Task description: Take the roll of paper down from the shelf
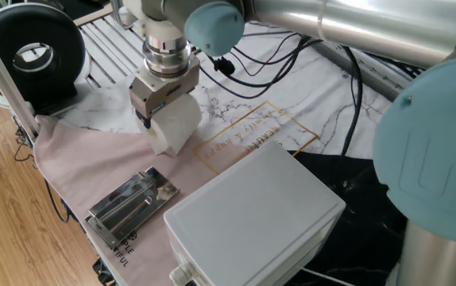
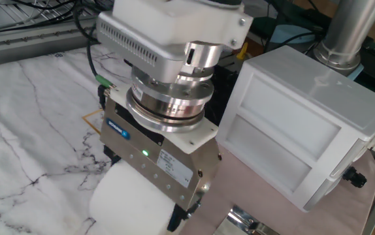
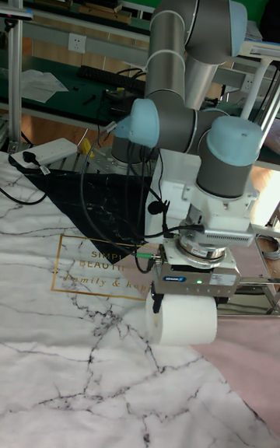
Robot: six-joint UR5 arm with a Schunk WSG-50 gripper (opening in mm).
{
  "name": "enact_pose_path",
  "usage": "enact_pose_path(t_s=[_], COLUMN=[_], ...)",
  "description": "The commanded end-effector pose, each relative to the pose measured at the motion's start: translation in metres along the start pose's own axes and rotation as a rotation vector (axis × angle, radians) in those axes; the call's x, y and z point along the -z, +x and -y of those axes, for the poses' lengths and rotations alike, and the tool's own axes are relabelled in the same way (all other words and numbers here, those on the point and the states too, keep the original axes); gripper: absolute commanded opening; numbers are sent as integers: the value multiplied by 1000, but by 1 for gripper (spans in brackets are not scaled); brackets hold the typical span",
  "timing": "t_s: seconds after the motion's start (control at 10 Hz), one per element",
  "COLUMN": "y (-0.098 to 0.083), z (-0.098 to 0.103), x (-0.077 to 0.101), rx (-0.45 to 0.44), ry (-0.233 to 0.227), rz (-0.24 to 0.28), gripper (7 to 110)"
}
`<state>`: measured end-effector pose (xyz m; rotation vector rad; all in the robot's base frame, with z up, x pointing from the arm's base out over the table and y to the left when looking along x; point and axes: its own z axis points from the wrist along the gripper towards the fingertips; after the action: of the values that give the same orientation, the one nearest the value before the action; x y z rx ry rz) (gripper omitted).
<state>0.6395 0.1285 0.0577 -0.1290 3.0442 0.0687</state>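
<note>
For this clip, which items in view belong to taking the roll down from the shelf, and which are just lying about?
Part of the job:
- roll of paper, white, held in the gripper
- shelf, chrome rack lying on the pink cloth, nothing on it

Just lying about:
- white plastic box
- black round device
- black cables
- pink cloth

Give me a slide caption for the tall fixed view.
UR5 tool grips the roll of paper over the marble-print cloth.

White plastic box [image 1: 252, 214] on pink cloth [image 1: 85, 163]; black, perhaps fan-like device [image 1: 31, 54] behind.
</note>
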Motion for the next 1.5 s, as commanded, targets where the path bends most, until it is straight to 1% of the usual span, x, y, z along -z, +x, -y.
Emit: enact_pose_path(t_s=[0.0, 0.1, 0.2, 0.3, 0.4, 0.5, 0.6, 0.7, 0.8, 0.9, 1.0, 1.1, 1.2, 1.3, 1.4], y=[44, 63, 77, 83, 84, 87, 90, 91, 94, 100, 129, 132, 130, 136, 140], z=[-2, -19, -25, -13, -2, 10, -3, -9, -16, -22, -6, 14, 60, 38, 18], x=[0, 6, 13, 16, 18, 23, 25, 24, 23, 22, 41, 44, 59, 55, 53], rx=[-125, -193, -179, -144, -123, -101, -121, -121, -108, -90, -75, -9, 20, -30, -28], ry=[-35, -82, -79, -16, 37, 113, 85, 56, 25, -17, 49, 123, 377, 292, 153], rz=[-186, -283, -358, -386, -399, -429, -462, -484, -522, -575, -795, -872, -921, -938, -926], gripper=[66, 66, 66, 66, 66, 66, 66, 66, 88, 88, 88, 88, 88, 88, 88])
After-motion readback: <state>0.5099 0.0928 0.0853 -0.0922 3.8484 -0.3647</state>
